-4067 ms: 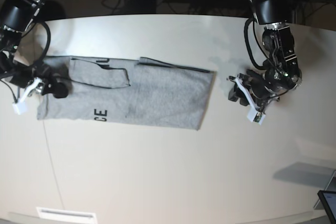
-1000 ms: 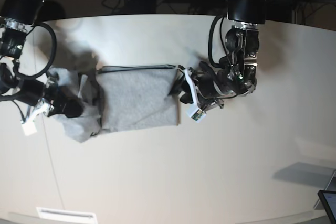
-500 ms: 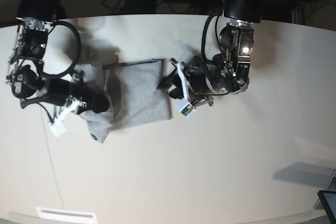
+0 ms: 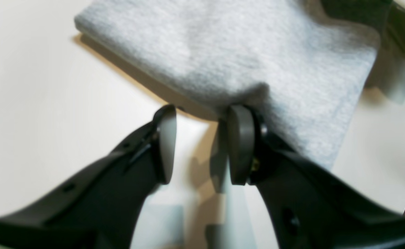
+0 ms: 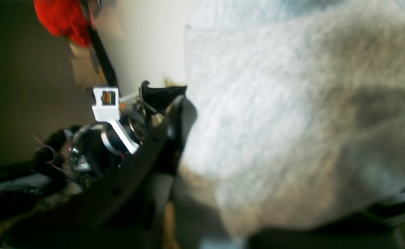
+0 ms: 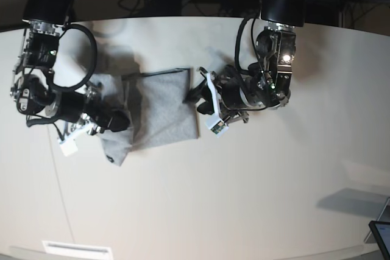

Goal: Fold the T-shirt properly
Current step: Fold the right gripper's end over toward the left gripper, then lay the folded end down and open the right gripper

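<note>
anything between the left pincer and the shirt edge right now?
Nothing visible. In the left wrist view the left pincer stands open right at the T-shirt edge, one pad against the cloth, bare table in the gap. The right pincer is at the far end, over draped fabric.

The shirt (image 6: 161, 111) is grey with tiny light flecks and part of a black letter showing. The bench (image 6: 244, 199) is a pale cream. Both arms are black, and each pincer (image 4: 199, 145) is black with dark grey pads. In the upper left of the right wrist view, a red blob (image 5: 62, 19) shows.
</note>
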### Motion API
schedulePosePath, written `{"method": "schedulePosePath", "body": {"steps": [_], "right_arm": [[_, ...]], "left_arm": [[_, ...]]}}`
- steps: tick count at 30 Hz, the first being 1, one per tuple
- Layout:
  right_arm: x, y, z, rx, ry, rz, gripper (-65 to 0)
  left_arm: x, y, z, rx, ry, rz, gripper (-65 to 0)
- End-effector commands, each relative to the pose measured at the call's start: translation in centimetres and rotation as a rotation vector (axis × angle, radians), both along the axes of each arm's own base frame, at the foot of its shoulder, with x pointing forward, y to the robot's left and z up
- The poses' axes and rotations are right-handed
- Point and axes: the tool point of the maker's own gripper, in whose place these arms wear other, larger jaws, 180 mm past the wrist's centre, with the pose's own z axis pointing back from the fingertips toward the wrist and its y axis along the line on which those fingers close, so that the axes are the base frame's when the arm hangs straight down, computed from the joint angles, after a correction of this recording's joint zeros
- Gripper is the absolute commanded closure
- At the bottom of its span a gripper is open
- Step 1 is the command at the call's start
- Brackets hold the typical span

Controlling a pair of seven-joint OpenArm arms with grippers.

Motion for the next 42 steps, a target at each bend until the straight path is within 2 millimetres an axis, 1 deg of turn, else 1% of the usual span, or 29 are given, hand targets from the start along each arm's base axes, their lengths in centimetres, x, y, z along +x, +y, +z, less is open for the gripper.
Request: {"method": "schedulePosePath", "body": {"steps": [1, 3, 6, 10, 13, 17, 21, 25, 27, 29, 31, 34, 42], "right_arm": [[0.6, 0.4, 1.4, 0.014, -0.044, 0.016, -14.2], [0.4, 1.4, 1.4, 0.011, -0.046, 0.048, -17.3], [0.3, 2.9, 1.1, -0.013, -0.049, 0.086, -17.1], [0.3, 3.6, 0.1, -0.177, -0.085, 0.127, -17.3], [0.0, 4.2, -0.6, -0.26, -0.095, 0.164, -17.3], [0.0, 4.6, -0.9, -0.302, -0.1, 0.179, -17.1], [-0.6, 6.0, -1.1, -0.3, -0.101, 0.228, -17.6], [-1.0, 7.4, -1.0, -0.303, -0.113, 0.28, -17.7], [-1.2, 8.1, -0.5, -0.32, -0.142, 0.304, -17.7], [-1.3, 8.2, -0.1, -0.353, -0.17, 0.314, -17.8], [-1.3, 8.1, -0.5, -0.395, -0.174, 0.32, -17.8], [-2.1, 8.6, -1.0, -0.429, -0.166, 0.365, -17.8], [-3.3, 10.4, 0.1, -0.447, -0.226, 0.438, -17.4]], "left_arm": [[-1.0, 1.8, -1.7, 0.119, 0.053, -0.013, -24.2], [-1.0, 1.8, -1.6, 0.119, 0.053, -0.012, -24.2], [-0.9, 1.9, -1.6, 0.119, 0.052, -0.007, -24.2], [-0.9, 2.1, -1.7, 0.125, 0.052, -0.005, -24.2], [-0.9, 2.2, -1.7, 0.129, 0.051, -0.006, -24.2], [-0.9, 2.2, -1.7, 0.129, 0.051, -0.006, -24.2], [-0.8, 2.2, -1.7, 0.129, 0.051, -0.006, -24.2], [-0.8, 2.3, -1.8, 0.131, 0.054, -0.005, -24.2], [-0.8, 2.3, -1.8, 0.132, 0.056, -0.005, -24.2], [-0.8, 2.3, -1.8, 0.132, 0.056, -0.005, -24.2], [-0.8, 2.3, -1.8, 0.132, 0.056, -0.005, -24.2], [-0.8, 2.3, -1.9, 0.132, 0.056, -0.004, -24.2], [-0.7, 2.3, -1.8, 0.132, 0.053, -0.004, -24.2]]}}
